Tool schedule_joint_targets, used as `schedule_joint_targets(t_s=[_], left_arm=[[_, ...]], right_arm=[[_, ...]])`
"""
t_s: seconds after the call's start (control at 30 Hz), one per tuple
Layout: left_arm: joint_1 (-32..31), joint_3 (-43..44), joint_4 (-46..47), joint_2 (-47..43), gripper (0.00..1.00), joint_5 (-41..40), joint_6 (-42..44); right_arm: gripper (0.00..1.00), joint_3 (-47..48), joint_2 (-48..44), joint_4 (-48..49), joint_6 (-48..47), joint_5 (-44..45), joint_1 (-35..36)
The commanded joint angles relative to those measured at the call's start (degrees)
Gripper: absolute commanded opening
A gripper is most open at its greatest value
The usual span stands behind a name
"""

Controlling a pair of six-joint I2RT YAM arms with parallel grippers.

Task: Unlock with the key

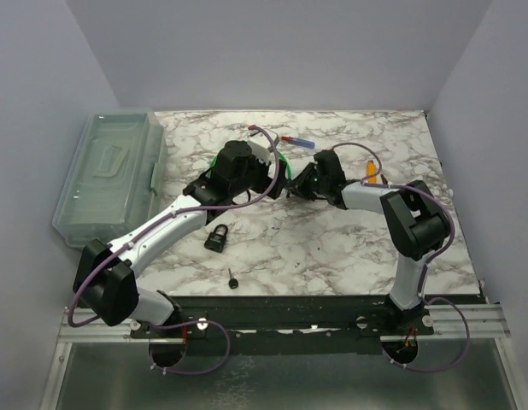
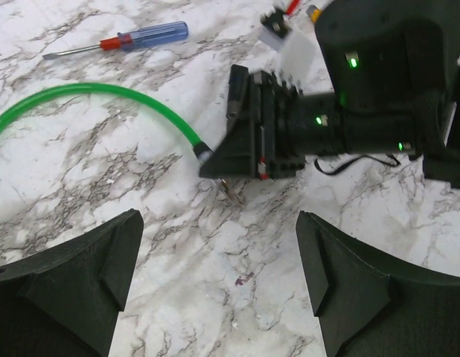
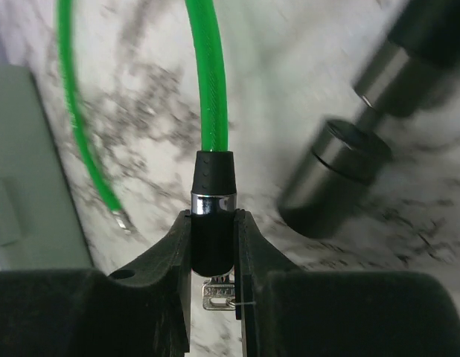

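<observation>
Lock barrel [image 3: 213,182], the black end of a green cable [image 3: 213,82], stands clamped between the two fingers of the right gripper [image 3: 213,224] over the marble table [image 1: 332,248]. Only the right wrist view shows the grip closely, with a small silver piece [image 3: 219,294] just below the barrel; whether it is a key cannot be told. That view also shows the cable's other end, silver-tipped, lying free to the barrel's left.

The left wrist view shows the scene from the opposite side. The left gripper [image 2: 215,245] hovers near the barrel, fingers wide apart and holding nothing. A blue-handled screwdriver [image 2: 133,39] lies beyond the cable's loop.

Only the top view takes in the rest. A black padlock [image 1: 216,237] sits well apart from the barrel, toward the arm bases. A small key [image 1: 232,278] lies nearer the table's edge, apart from the padlock. A clear plastic box [image 1: 106,175] stands far to the barrel's left.
</observation>
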Motion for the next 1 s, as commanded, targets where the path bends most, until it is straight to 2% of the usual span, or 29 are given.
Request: schedule_joint_targets(t_s=[0.0,0.17,0.4,0.53,0.63,0.73,0.8,0.97], left_arm=[[1.08,1.91,-0.45,0.82,0.89,-5.15,-2.01],[1.06,1.82,-0.44,1.63,0.87,-5.34,-1.98],[1.09,1.65,-0.44,1.94,0.86,-6.44,-1.49],[1.06,1.65,-0.44,1.88,0.85,-7.65,-1.4],[1.08,1.63,-0.44,1.94,0.85,-8.21,-1.39],[1.01,1.56,-0.44,1.93,0.85,-8.91,-1.3],[1.11,1.55,-0.44,1.91,0.85,-9.33,-1.12],[1.06,1.47,-0.41,1.89,0.85,-10.82,-0.9]], right_arm=[[0.0,-5.91,-2.96,5.02,1.6,-3.18,1.32],[0.01,-8.33,-2.88,5.89,1.48,-4.21,1.37],[0.12,-5.05,-2.23,3.06,-0.51,-5.22,1.37],[0.35,-3.56,-1.36,2.09,-0.93,-5.82,1.38],[0.46,-3.8,-1.23,3.71,-0.97,-6.33,1.33],[0.62,-2.36,-0.92,3.13,-1.92,-5.92,1.38],[0.67,-0.96,-0.65,2.1,-2.77,-5.43,1.38],[0.73,2.17,-1.66,-0.25,-6.4,-5.0,1.31]])
